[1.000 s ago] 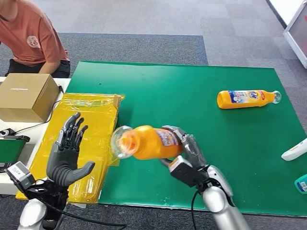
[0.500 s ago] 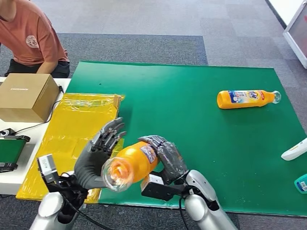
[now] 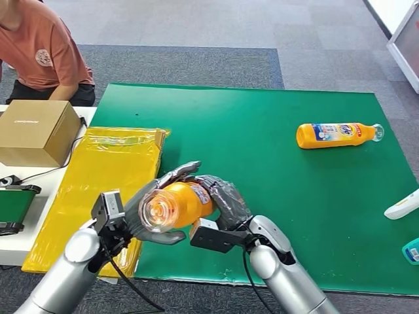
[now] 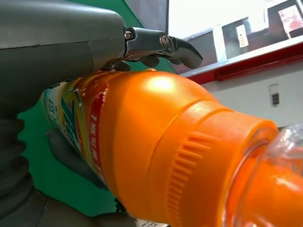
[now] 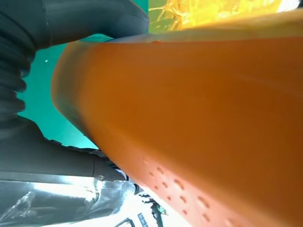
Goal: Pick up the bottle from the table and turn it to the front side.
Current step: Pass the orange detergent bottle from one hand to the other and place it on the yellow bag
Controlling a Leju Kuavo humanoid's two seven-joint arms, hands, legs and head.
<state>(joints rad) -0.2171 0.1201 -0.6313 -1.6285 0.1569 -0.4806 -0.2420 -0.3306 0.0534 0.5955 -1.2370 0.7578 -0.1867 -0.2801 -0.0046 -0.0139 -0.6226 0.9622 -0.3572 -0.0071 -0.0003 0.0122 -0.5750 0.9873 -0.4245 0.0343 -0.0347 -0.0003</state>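
The left hand (image 3: pixel 148 212) has closed in from the side and now holds its open fingers (image 4: pixel 168 45) alongside the neck end of the bottle (image 3: pixel 180 204), held off the green worktop (image 3: pixel 277 163) — the right hand (image 3: pixel 224 203) grips its base. Handover mid-way; next, I judge, the left hand must close so the label can be rotated forward.

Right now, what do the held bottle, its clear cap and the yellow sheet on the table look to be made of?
Held bottle: likely glossy orange plastic, with a bright highlight on its shoulder and a printed label. Clear cap: transparent plastic or glass, orange showing through; I cannot tell which. Yellow sheet: thin shiny plastic film, wrinkled and reflective.
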